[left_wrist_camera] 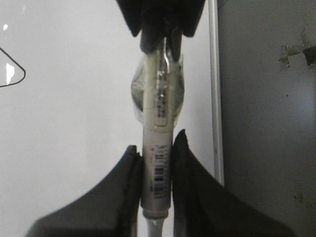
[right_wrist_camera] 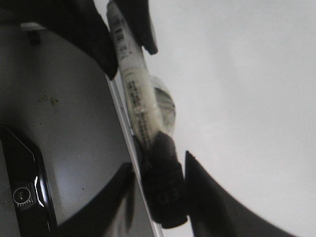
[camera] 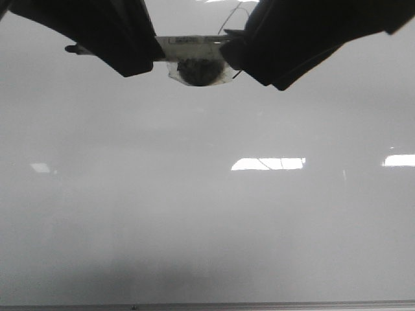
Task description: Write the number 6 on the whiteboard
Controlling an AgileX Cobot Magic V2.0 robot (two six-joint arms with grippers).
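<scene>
The whiteboard (camera: 207,214) fills the front view. At its far edge both grippers hold one white marker (camera: 194,44) level above the board. My left gripper (camera: 148,55) is shut on the barcode-labelled barrel (left_wrist_camera: 157,163). My right gripper (camera: 238,55) is shut on the marker's black cap (right_wrist_camera: 165,192). A clear tape bulge with a dark lump (camera: 200,71) hangs from the barrel's middle. Part of the number 6 (left_wrist_camera: 15,69), a thin black pointed loop, shows at the edge of the left wrist view. A thin line of it (camera: 228,19) shows behind the right gripper.
The board's thin grey frame (camera: 207,306) runs along the near edge and beside the marker (left_wrist_camera: 215,98). Beyond the frame lies a grey tabletop (left_wrist_camera: 266,123). A black device with a small lens (right_wrist_camera: 22,195) sits on it. Bright light reflections (camera: 267,164) lie on the board.
</scene>
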